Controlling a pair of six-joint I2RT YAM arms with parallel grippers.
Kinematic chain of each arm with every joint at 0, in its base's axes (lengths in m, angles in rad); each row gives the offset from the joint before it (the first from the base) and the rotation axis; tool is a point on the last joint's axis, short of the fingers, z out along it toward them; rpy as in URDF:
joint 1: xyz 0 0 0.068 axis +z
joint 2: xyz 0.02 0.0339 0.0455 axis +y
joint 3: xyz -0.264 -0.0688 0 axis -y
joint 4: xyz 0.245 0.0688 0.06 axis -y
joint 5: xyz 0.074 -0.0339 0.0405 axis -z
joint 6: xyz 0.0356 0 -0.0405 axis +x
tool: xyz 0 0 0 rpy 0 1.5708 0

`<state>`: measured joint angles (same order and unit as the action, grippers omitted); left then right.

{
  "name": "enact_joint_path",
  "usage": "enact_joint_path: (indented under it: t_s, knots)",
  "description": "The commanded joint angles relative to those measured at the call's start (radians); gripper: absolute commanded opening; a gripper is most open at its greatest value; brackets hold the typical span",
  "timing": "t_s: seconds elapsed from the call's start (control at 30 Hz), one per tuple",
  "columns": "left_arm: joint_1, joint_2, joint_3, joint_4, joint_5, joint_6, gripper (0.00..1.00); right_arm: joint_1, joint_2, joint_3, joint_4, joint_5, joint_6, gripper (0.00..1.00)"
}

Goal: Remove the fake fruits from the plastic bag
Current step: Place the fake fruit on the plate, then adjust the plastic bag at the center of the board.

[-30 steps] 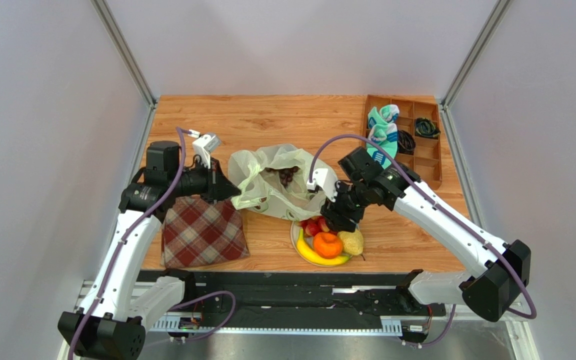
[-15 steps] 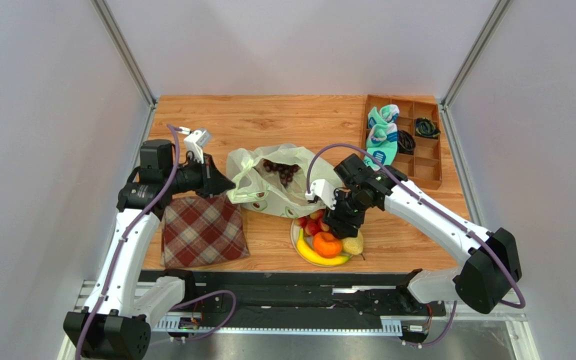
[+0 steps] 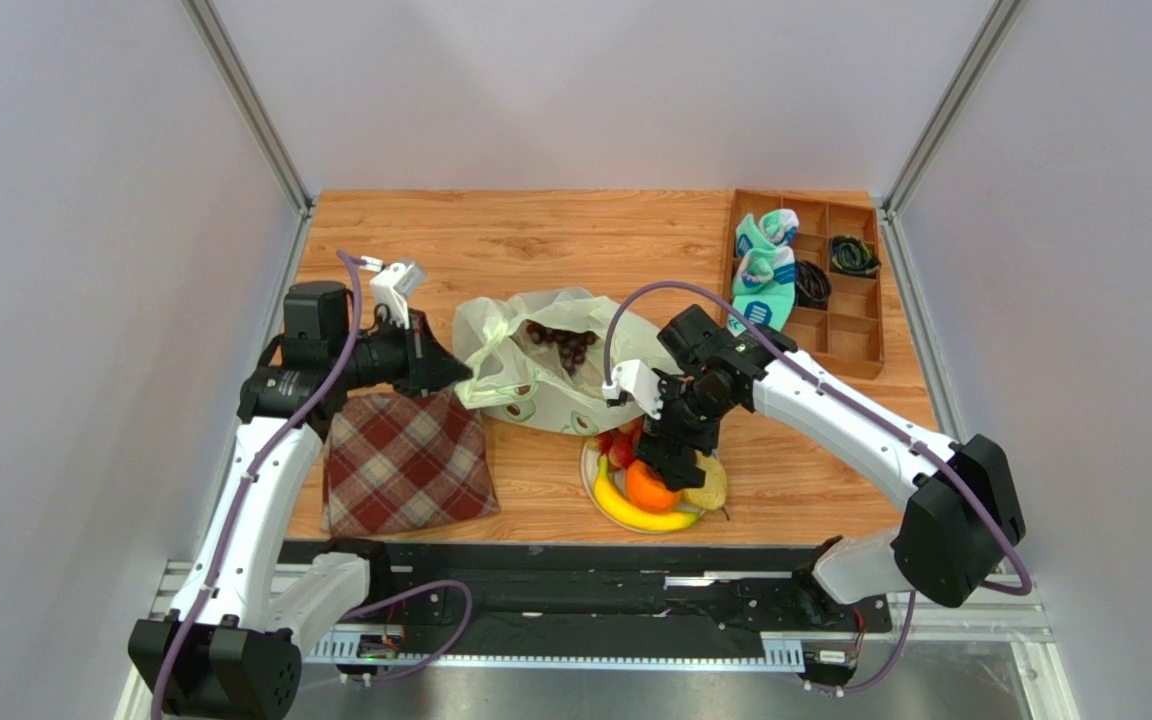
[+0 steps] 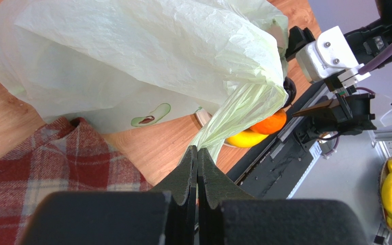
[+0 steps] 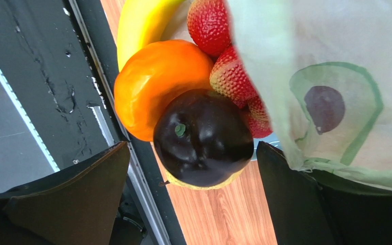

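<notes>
- The plastic bag is seen mid-frame in the top view, on the worktop; an avocado picture is printed on it, and no writing can be read.
- Its rim is pinched in the left tool.
- The right tool is spread wide beside the dark plum, which is rested on the orange.

The top camera looks steeply down from high on the near side of the plastic bag, far off. The left wrist camera sits close beside the bag, facing across it toward the orange. The right wrist camera hangs very close over the orange, with the bag's edge alongside. All three views share both.
</notes>
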<state>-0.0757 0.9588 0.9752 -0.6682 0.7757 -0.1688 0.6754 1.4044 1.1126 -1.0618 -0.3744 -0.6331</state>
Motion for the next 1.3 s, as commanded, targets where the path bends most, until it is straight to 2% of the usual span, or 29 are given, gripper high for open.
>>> enact_joint_path:
  t_s: [0.0,0.2,0.4,0.5,0.6,0.7,0.77,0.83,0.87,0.93,1.03,1.1,1.17,1.27]
  knots:
    - [0.007,-0.008,-0.006,0.019,0.005,0.005,0.0,-0.002,-0.027,0.111,-0.056,-0.012,0.026,1.0]
    - [0.008,-0.04,-0.049,0.019,-0.003,-0.018,0.0,-0.002,-0.025,0.38,-0.118,-0.02,0.062,1.0]
    - [0.017,-0.049,-0.052,-0.002,0.028,-0.066,0.0,-0.004,0.115,0.506,0.055,0.023,0.157,1.0]
    - [0.019,-0.052,-0.064,-0.014,0.057,-0.11,0.0,0.0,0.266,0.591,0.109,-0.017,0.225,0.78]
    - [0.033,-0.068,-0.084,-0.014,0.065,-0.159,0.0,0.053,0.346,0.601,0.173,0.0,0.254,0.67]
    - [0.069,-0.069,-0.098,-0.025,0.057,-0.195,0.0,0.145,0.389,0.56,0.242,0.083,0.262,0.64]
    - [0.098,-0.06,-0.112,-0.053,0.037,-0.234,0.0,0.212,0.413,0.517,0.256,0.086,0.304,0.64]
    - [0.145,-0.057,-0.11,-0.097,-0.045,-0.265,0.0,0.265,0.423,0.475,0.281,0.11,0.349,0.66]
    - [0.16,-0.06,-0.098,-0.149,-0.085,-0.268,0.0,0.314,0.416,0.411,0.357,0.155,0.384,0.68]
    - [0.192,-0.06,-0.076,-0.212,-0.219,-0.271,0.0,0.354,0.418,0.38,0.402,0.172,0.392,0.72]
    - [0.229,-0.061,-0.046,-0.278,-0.306,-0.273,0.0,0.36,0.455,0.427,0.41,0.202,0.374,0.77]
    - [0.235,-0.065,-0.035,-0.312,-0.323,-0.271,0.0,0.357,0.475,0.481,0.424,0.314,0.378,0.81]
    - [0.237,-0.069,-0.03,-0.352,-0.329,-0.261,0.0,0.333,0.514,0.522,0.433,0.373,0.381,0.82]
    - [0.238,-0.077,-0.018,-0.387,-0.412,-0.239,0.0,0.303,0.573,0.596,0.433,0.46,0.383,0.82]
